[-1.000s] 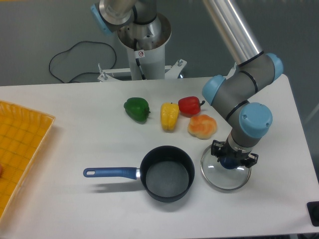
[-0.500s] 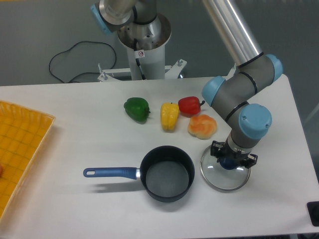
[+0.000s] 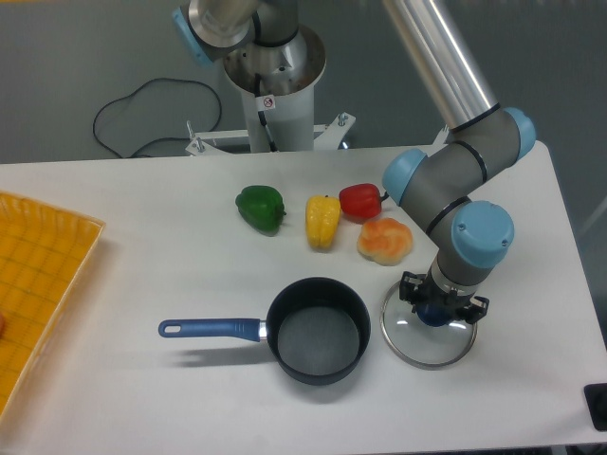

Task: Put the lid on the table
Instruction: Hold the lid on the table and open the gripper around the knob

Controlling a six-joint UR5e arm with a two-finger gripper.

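One lid (image 3: 424,339) — under gripper (image 3: 443,309)

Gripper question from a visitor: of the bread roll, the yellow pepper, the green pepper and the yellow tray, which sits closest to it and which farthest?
From the gripper:
1. Bread roll, just up and to its left.
2. Yellow pepper, mid-table.
3. Green pepper, further left.
4. Yellow tray, at the table's far left edge.
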